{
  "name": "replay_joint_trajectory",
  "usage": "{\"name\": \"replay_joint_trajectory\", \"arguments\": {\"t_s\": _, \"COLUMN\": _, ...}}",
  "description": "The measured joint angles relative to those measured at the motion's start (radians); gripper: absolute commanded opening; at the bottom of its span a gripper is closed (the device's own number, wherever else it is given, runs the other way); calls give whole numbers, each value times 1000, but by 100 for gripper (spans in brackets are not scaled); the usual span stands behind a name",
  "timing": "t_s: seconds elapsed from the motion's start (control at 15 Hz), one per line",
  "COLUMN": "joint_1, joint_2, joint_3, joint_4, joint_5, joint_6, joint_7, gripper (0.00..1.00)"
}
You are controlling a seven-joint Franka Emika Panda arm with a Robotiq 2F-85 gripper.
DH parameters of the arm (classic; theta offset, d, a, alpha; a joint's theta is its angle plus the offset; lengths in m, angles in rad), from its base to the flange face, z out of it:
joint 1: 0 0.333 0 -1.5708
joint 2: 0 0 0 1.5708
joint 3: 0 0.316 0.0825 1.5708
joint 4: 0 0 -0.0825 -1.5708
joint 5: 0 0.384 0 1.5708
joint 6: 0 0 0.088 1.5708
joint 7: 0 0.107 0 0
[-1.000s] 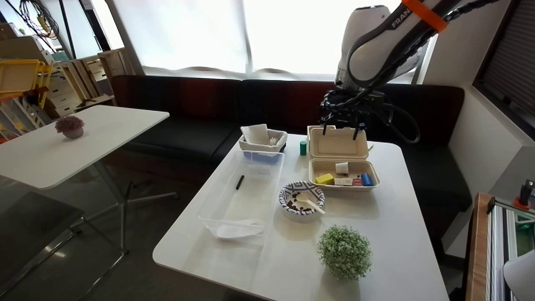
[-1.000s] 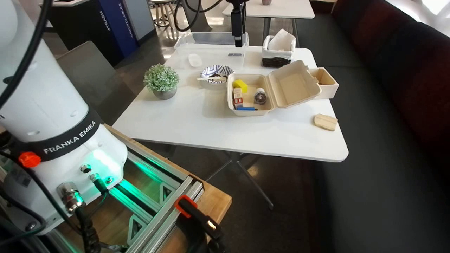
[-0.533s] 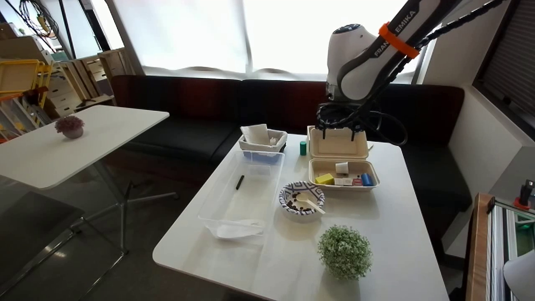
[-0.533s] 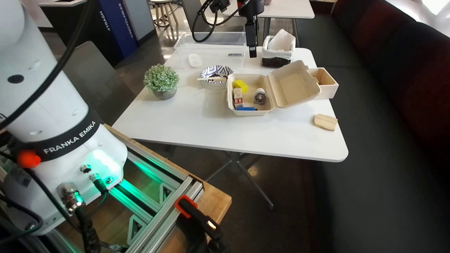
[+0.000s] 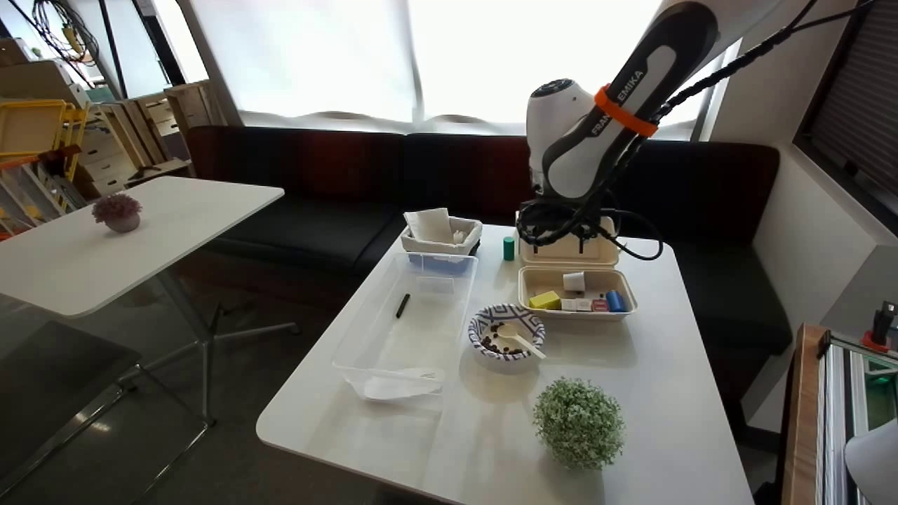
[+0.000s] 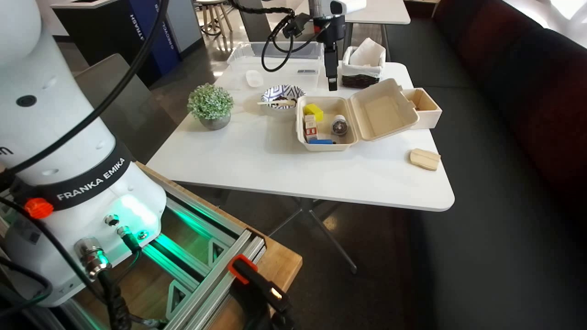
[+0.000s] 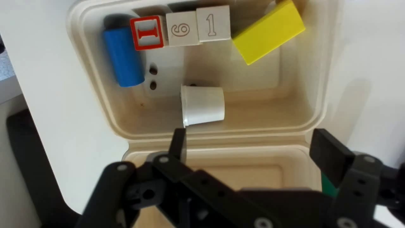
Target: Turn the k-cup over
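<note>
I saw the white, tapered k-cup [image 7: 204, 105] lying on its side in the beige container [image 7: 303, 76], near the hinge [image 7: 240, 137]; in an exterior view its round lid [image 6: 340, 128] showed dark, with pale markings.

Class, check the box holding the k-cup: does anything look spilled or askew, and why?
Yes. The k-cup lies on its side, not upright, and a few dark bits sit loose in the box, resembling those in the bowl, so perhaps spilled.

Spoon [image 5: 525, 344] in patterned bowl [image 5: 501, 356]
</note>
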Motion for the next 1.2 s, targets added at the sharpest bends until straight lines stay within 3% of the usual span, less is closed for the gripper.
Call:
{"name": "replay_joint_trajectory", "arguments": {"t_s": 0.33, "joint_1": 6, "joint_2": 96, "joint_3": -30, "joint_4": 55, "joint_5": 7, "joint_6": -41, "joint_7": -42, "gripper": 100}}
{"name": "replay_joint_trajectory", "arguments": {"t_s": 0.8, "joint_1": 17, "joint_2": 91, "joint_3": -38, "joint_4": 56, "joint_5": 7, "joint_6": -41, "joint_7": -40, "gripper": 100}}
{"name": "replay_joint_trajectory", "arguments": {"t_s": 1.2, "joint_1": 81, "joint_2": 124, "joint_3": -107, "joint_4": 84, "joint_5": -24, "joint_6": -104, "joint_7": -18, "gripper": 100}}
